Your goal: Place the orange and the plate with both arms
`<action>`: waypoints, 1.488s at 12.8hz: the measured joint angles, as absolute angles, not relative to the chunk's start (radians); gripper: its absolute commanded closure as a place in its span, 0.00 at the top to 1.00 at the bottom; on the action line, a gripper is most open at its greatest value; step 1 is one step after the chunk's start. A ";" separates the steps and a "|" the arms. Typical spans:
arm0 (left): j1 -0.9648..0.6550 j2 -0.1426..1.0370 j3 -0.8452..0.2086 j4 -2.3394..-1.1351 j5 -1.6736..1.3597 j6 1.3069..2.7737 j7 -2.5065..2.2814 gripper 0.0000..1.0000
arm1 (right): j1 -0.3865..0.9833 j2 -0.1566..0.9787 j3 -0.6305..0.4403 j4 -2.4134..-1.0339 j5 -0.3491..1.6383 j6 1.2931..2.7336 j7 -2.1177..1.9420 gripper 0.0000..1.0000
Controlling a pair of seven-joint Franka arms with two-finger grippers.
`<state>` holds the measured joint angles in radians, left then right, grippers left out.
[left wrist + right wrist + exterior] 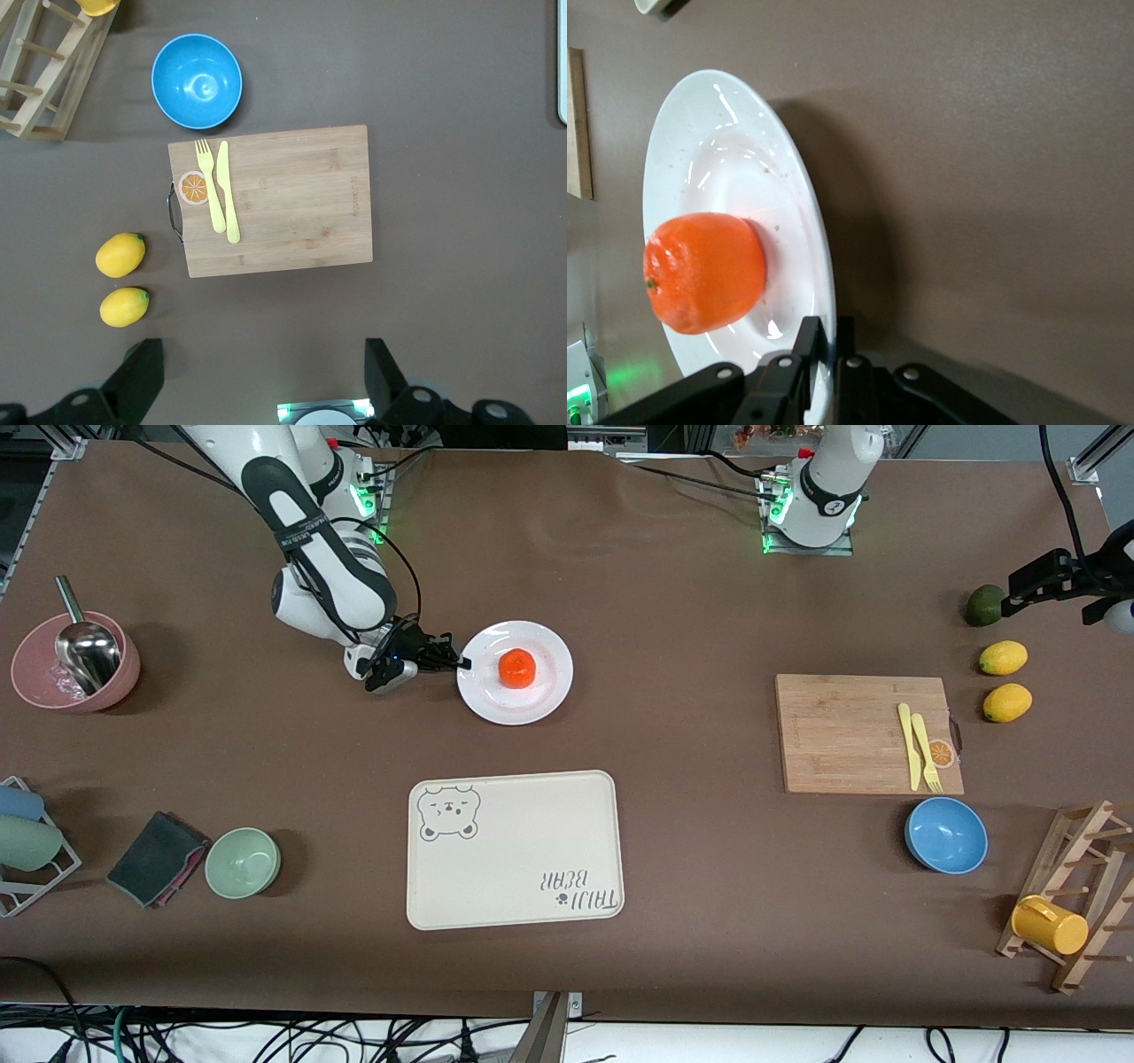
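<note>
Tray: nearest the front camera we see a cream rectangular tray (514,850) printed with a bear's face, lying flat on the brown table (673,620) with nothing on it.
Blue bowl: we find a blue bowl (945,834) toward the left arm's end of the table, just nearer the camera than the cutting board.
Cutting board: we see a wooden cutting board (864,733) carrying a yellow knife (908,744) and a yellow fork (927,751) side by side.
Lemons: we count two yellow lemons (1005,680) near the board, closer to the left arm's end of the table.
Plate: we see the white plate (549,686) farther from the camera than the tray, resting flat on the table.
Orange: we see the orange (517,668) sitting in the middle of the plate, touching nothing else.
Right gripper: we see the right gripper (456,661) low at the plate's rim on the side toward the right arm's end of the table, its fingers (811,359) slightly open around the rim, one above it and one below.
Left gripper: we see the left gripper (266,376) up in the air over the table near the cutting board and lemons, fingers spread wide and holding nothing; this arm waits.
</note>
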<state>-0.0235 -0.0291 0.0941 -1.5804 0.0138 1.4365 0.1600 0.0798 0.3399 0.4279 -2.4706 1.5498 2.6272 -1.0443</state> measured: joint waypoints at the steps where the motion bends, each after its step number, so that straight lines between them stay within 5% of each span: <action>1: -0.023 -0.029 0.094 -1.580 0.014 1.436 0.160 1.00 | 0.079 0.340 0.428 -2.470 1.555 2.626 -1.047 0.06; 10: -0.023 -0.029 0.094 -1.591 0.014 1.432 0.160 1.00 | 0.043 0.355 0.427 -2.432 1.637 2.602 -1.113 0.00; 19: -0.023 -0.028 0.094 -1.595 0.014 1.430 0.160 1.00 | 0.025 0.455 0.396 -2.109 1.636 2.617 -0.868 0.00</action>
